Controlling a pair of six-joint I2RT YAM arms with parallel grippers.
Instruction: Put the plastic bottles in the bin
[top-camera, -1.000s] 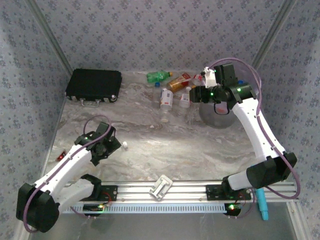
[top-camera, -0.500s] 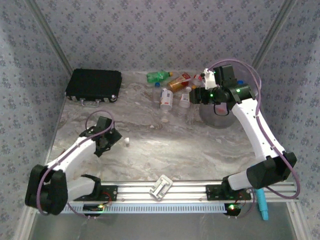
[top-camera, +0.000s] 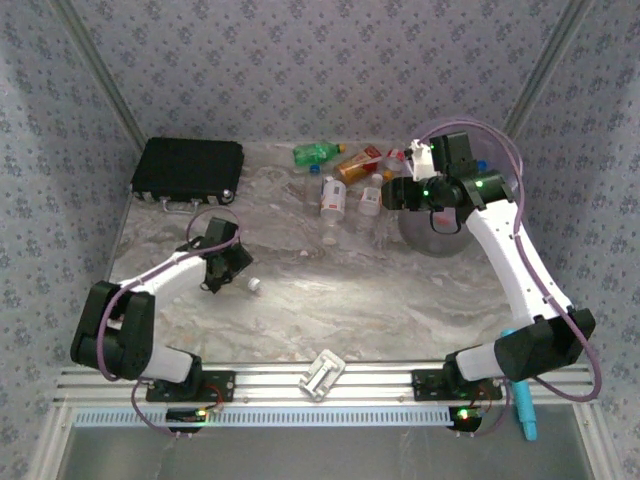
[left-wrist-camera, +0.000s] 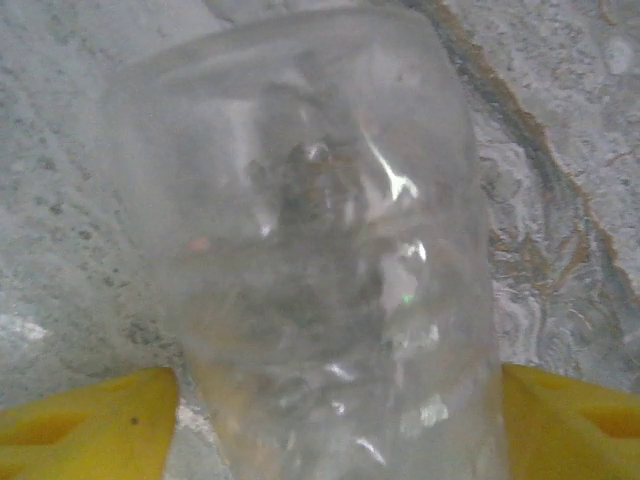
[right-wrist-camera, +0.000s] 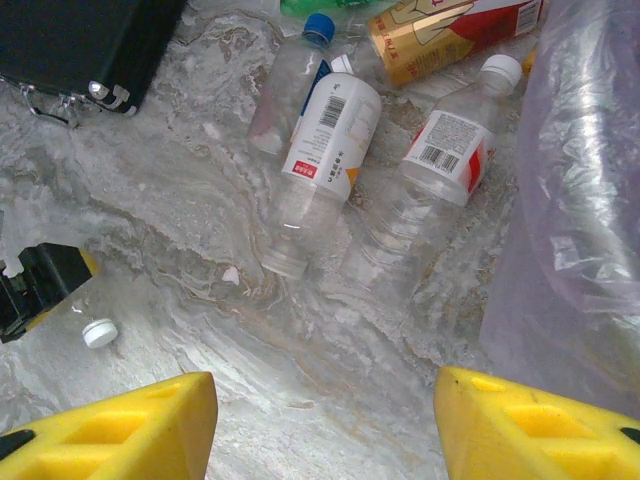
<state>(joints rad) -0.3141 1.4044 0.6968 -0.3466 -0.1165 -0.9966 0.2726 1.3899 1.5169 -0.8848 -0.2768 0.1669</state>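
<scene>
We have the left gripper (left-wrist-camera: 335, 425) grasping the clear bottle (left-wrist-camera: 310, 230), which lies on the marbled table (top-camera: 330, 300). The yellow fingers (left-wrist-camera: 90, 420) sit against both its sides, its long axis running straight out between them. That arm is reached further out than a second ago and its jaws are narrower. In the middle, the remaining bottles (top-camera: 345, 190) lie clustered at the far edge. The right gripper (right-wrist-camera: 325, 420) hovers by them, released, nothing between its fingers, barely shifted. The bin (top-camera: 425, 240) is just beside it, well right of the held bottle, so the right arm is nearer.
</scene>
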